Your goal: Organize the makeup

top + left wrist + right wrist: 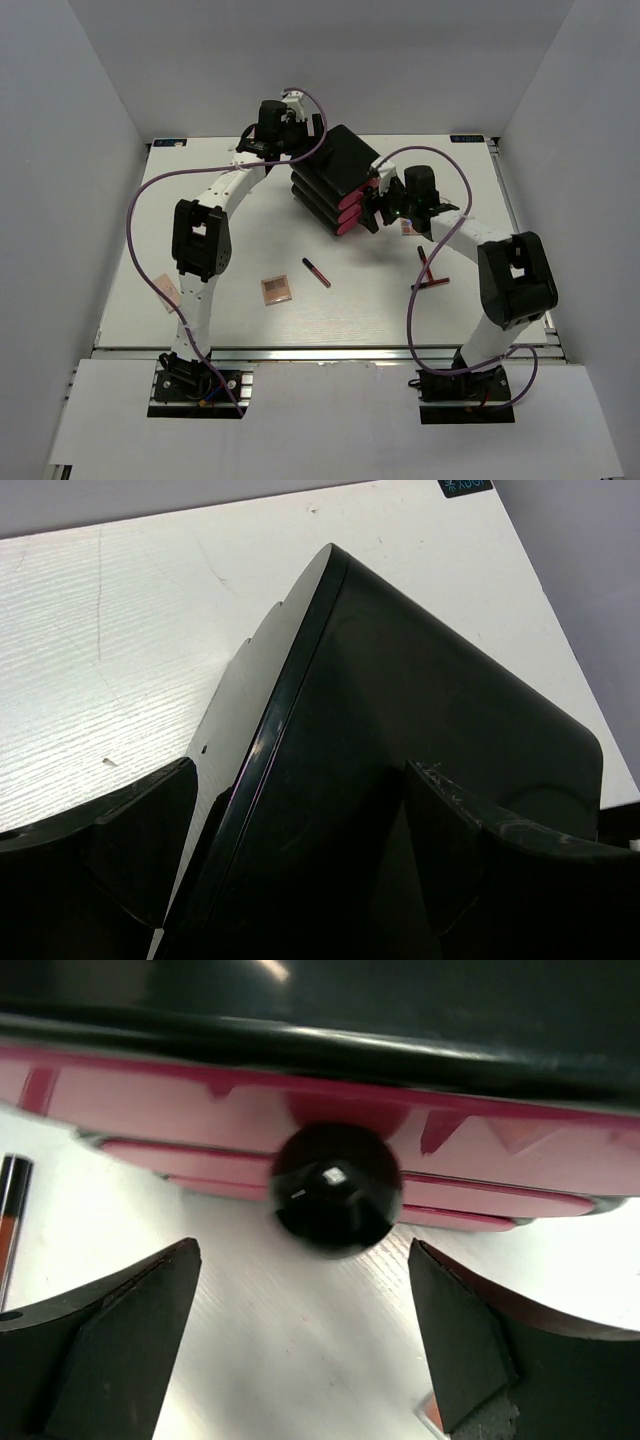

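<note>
Of the makeup, a black-and-red stick [316, 272] and a square pinkish-brown palette [277, 290] lie mid-table. Two more sticks [430, 275] lie crossed at the right, and another palette [410, 228] sits under my right wrist. The black three-drawer box [335, 170] stands at the back, its pink fronts [350, 215] turned toward my right arm. My left gripper [292, 142] [300, 765] is wide open astride the box's rear corner [400, 700]. My right gripper [378, 208] [302, 1260] is open, just short of a drawer's round black knob [335, 1190], not touching it.
A third palette [168, 290] lies by the left arm's lower link. In the right wrist view a stick [12, 1220] shows at the left edge and a palette corner [430, 1420] beside the right finger. White walls enclose the table [240, 330] on three sides.
</note>
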`<state>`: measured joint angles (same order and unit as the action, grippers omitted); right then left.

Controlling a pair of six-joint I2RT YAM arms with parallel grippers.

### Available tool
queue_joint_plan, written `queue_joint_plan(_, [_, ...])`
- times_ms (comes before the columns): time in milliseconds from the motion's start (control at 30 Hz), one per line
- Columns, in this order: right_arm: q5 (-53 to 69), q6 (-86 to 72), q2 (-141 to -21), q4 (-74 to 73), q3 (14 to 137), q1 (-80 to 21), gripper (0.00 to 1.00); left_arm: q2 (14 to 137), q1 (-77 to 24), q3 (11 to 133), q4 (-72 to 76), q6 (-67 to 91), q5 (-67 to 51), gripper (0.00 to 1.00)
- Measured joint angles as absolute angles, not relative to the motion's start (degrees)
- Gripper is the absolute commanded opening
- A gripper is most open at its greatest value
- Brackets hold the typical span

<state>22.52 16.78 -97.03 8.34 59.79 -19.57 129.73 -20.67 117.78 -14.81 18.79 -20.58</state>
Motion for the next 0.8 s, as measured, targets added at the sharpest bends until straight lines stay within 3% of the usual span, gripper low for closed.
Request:
queue_joint_plan(167, [20.9,11.6,-101.7,9.7,61.1,-19.6,0.77,129.8,-20.6,117.8,-14.8,19.4,-20.6,0.92])
queue_joint_plan(333, [20.8,9.0,-103.8,12.3,61.5,-19.6,0.49,129.8,-20.6,117.8,-14.8,19.6,-20.6,0.92])
queue_joint_plan(467, [21.2,8.1,-103.9,14.8,61.9,-19.6,0.49,129.8,-20.6,117.8,-14.9,19.6,-20.6,0.92])
queue_joint_plan(600, [21.8,8.3,-103.6,15.4,61.5,-19.6,0.60,129.8,-20.6,117.7,-14.8,19.6,-20.6,0.92])
queue_joint_plan(667, [22.1,8.6,-103.5,15.6,61.3,-19.6,0.57,129.8,-20.6,117.7,-14.8,19.6,-20.6,0.92])
queue_joint_plan(800, [22.4,9.2,-103.5,15.9,61.3,-19.4,0.28,129.8,-20.6,117.7,-14.8,19.8,-20.6,0.92])
